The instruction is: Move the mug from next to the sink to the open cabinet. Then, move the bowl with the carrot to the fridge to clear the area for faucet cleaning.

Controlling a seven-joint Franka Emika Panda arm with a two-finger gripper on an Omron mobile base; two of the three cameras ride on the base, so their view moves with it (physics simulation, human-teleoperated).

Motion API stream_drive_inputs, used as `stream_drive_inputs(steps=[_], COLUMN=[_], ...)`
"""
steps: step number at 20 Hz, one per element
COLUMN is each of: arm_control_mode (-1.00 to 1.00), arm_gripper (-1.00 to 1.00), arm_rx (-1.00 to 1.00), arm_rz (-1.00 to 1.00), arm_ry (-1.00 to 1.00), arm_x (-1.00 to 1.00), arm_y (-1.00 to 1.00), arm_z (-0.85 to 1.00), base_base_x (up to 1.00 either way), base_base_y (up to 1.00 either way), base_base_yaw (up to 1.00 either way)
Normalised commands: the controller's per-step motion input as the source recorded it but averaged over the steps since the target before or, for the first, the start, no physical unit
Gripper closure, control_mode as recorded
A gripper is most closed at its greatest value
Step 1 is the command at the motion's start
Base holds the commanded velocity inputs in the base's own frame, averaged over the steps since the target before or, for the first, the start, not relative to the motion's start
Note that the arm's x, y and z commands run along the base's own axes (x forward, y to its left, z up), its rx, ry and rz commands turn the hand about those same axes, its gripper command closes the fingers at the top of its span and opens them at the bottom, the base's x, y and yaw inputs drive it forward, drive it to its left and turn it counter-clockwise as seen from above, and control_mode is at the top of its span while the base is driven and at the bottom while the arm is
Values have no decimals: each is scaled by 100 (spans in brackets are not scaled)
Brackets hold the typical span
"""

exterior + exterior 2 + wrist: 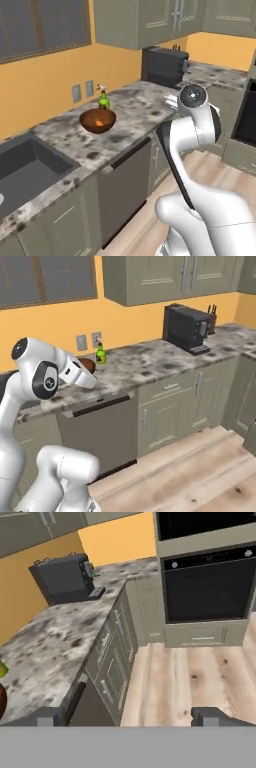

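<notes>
The gripper (128,716) stood wide and empty off the tabletop's (135,112) front edge. The bowl (98,120) holding the carrot (99,122) sat mid-tabletop, near the sink (30,160). Recommended: approach from above, pinching the rim level.

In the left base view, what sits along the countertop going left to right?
Sink → bowl with the carrot inside → green spray bottle just behind the bowl → coffee machine at the far end of the counter.
</notes>
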Motion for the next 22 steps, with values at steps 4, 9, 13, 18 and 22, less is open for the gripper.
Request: stream_drive_inputs(steps=[4, 9, 13, 18, 22], arm_control_mode=[100, 100, 100, 100, 100], arm_gripper=[-100, -100, -100, -100, -100], arm_rx=[0, 0, 0, 0, 0], arm_rz=[0, 0, 0, 0, 0], arm_ry=[0, 0, 0, 0, 0], arm_x=[0, 0, 0, 0, 0], arm_y=[0, 0, 0, 0, 0], arm_z=[0, 0, 0, 0, 0], base_base_x=[93, 39, 8, 39, 41], base_base_y=[-44, -4, -31, -64, -98], base_base_yaw=[56, 81, 68, 13, 14])
